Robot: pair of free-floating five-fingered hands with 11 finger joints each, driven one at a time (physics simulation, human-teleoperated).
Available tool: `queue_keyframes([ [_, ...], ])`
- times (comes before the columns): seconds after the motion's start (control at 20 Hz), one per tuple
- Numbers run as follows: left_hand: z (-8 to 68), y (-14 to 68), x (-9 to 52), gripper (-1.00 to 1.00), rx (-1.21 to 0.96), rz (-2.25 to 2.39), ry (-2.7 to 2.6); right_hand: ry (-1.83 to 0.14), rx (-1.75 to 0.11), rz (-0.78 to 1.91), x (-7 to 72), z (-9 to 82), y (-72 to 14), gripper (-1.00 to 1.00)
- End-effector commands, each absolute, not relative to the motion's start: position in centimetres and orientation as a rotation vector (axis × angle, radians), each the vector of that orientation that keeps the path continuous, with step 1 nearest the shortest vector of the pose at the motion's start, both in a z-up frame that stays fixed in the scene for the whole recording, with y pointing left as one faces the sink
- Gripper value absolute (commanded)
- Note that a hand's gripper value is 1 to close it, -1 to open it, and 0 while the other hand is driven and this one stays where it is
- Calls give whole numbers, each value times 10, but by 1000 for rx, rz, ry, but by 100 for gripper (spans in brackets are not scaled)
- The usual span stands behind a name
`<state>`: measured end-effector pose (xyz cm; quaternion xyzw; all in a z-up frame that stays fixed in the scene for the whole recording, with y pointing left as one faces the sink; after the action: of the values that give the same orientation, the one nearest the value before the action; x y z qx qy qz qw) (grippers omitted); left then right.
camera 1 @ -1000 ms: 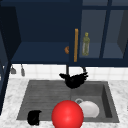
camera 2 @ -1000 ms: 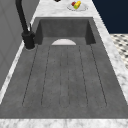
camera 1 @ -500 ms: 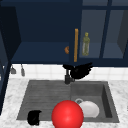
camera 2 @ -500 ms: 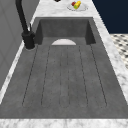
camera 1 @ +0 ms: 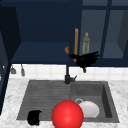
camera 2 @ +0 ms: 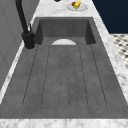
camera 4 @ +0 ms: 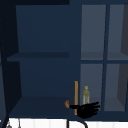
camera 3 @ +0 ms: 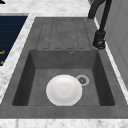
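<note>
My right hand (camera 1: 86,60) hangs in the air above the black faucet (camera 1: 67,75), level with the bottom of the wall cabinet. Its fingers are spread straight toward the right, and its thumb reaches left across the lower end of the orange vertical door handle (camera 1: 76,45). The upper view shows the same hand (camera 4: 87,110) by that handle (camera 4: 76,97). Behind the glass door stands an olive bottle (camera 1: 86,43). My left hand (camera 1: 34,117) stays low at the sink's front left edge, beside a red ball (camera 1: 67,115).
A white plate (camera 3: 64,90) lies in the sink basin next to the drain (camera 3: 82,80). The ribbed drainboard (camera 2: 65,75) fills the sink's left half. A bowl of fruit (camera 2: 77,5) sits on the marble counter. The cabinet's left part (camera 4: 42,57) stands open, with shelves.
My right hand has risen from just over the faucet, going up and to the right until it is beside the cabinet's orange handle. The left hand has not moved.
</note>
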<state>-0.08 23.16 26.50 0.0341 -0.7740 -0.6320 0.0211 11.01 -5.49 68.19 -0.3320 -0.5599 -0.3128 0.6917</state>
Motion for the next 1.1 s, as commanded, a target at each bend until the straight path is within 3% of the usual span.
queue_keyframes([
  [0.0, 265, 232, -1, 0, 106, -1959, -2399, -1249, -828, -730, 131, 682, -47, -100],
  [0.4, 265, 232, -1, 0, 106, -1959, -2399, -1240, -918, -846, 175, 676, -29, -100],
  [1.05, 265, 232, -1, 0, 106, -1959, -2399, -1233, -824, -812, 267, 630, -17, -100],
])
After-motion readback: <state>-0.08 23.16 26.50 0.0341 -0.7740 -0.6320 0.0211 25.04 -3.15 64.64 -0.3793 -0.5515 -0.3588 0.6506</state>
